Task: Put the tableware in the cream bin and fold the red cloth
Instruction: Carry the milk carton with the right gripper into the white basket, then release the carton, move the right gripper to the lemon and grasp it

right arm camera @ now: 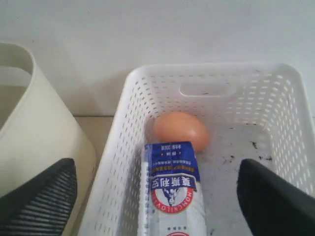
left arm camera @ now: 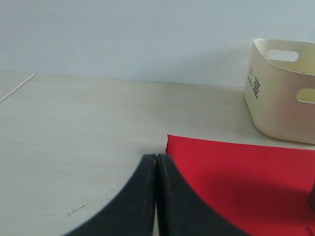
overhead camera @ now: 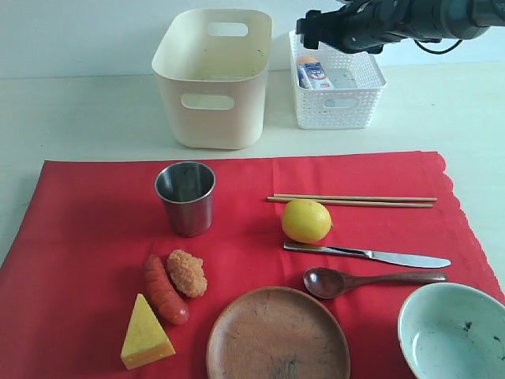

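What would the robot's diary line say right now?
right hand: open above white basket | left hand: shut | steel cup: on red cloth

red cloth point(overhead camera: 87, 229): spread flat | cream bin point(overhead camera: 207, 118): upright behind it | cup point(overhead camera: 185, 197), chopsticks point(overhead camera: 351, 200), knife point(overhead camera: 367, 254), spoon point(overhead camera: 371, 279), plate point(overhead camera: 278, 335), bowl point(overhead camera: 451, 332): on cloth

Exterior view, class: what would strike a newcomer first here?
The bright red cloth fills the foreground, a yellow lemon near its middle. Behind it stand the cream bin and a white basket; the right gripper hangs open above the basket's egg and milk carton.
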You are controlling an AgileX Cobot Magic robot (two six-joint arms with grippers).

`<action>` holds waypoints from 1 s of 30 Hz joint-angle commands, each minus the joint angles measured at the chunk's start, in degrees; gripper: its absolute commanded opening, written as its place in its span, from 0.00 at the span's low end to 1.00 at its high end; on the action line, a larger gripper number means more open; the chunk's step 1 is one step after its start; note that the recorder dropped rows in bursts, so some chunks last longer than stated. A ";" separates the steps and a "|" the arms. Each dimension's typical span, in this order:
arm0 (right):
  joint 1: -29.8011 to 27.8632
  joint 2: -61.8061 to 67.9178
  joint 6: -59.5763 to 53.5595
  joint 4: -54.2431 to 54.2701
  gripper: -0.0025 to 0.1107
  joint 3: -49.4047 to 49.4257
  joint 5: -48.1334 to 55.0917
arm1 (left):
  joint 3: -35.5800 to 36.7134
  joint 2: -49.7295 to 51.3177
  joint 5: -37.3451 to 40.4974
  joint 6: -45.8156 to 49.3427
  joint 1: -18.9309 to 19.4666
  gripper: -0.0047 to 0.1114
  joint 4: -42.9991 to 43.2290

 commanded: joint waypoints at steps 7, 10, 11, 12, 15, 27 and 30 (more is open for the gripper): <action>-0.29 -9.01 -1.39 -0.23 0.76 -0.64 14.66 | 0.15 -0.28 -0.25 0.05 -0.44 0.06 0.23; -0.18 -10.74 -3.97 -0.23 0.71 -0.64 20.23 | 0.15 -0.28 -0.25 0.05 -0.44 0.06 0.23; -0.18 -10.87 -4.42 -0.23 0.67 -0.64 21.74 | 0.15 -0.28 -0.25 0.05 -0.44 0.06 0.23; -0.18 -11.31 -4.80 -0.23 0.63 -0.64 23.23 | 0.15 -0.28 -0.25 0.05 -0.44 0.06 0.23; -0.18 -12.19 -5.42 0.00 0.43 -0.64 28.92 | 0.15 -0.28 -0.25 0.05 -0.44 0.06 0.23; 6.72 -25.82 -5.42 0.03 0.02 17.01 30.00 | 0.15 -0.28 -0.25 0.05 -0.44 0.06 0.23; 8.82 -29.77 -5.42 0.03 0.02 24.10 28.30 | 0.15 -0.28 -0.25 0.05 -0.44 0.06 0.23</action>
